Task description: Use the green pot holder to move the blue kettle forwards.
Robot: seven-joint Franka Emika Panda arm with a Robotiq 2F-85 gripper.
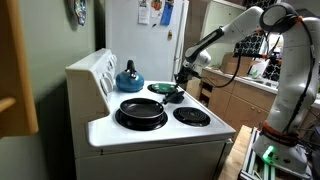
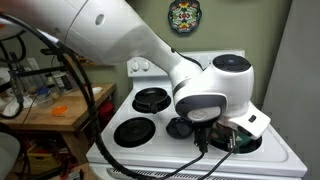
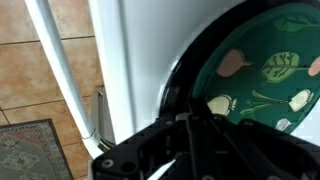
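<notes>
The green pot holder (image 3: pixel 262 78) is over a dark burner at the near edge of the bench (image 1: pixel 100 128), which is a white stove top. It looks soft and floppy, so I judge a pinch at its rim is best; it will droop once lifted. The blue kettle (image 1: pixel 129 77) stands on the burner behind it, by the control panel, clearly apart from the cloth. Its shell is glossy and round, probably slippery, and its weight is unknown, so I would press the cloth low against its body. My gripper (image 1: pixel 181 78) is closed at the pot holder; I cannot tell whether it has cloth. A black frying pan (image 1: pixel 142 110) sits beside the kettle. A fridge (image 1: pixel 130 30) stands past the bench, with tiled floor (image 3: pixel 50 60) and a rug (image 3: pixel 30 150) below.
</notes>
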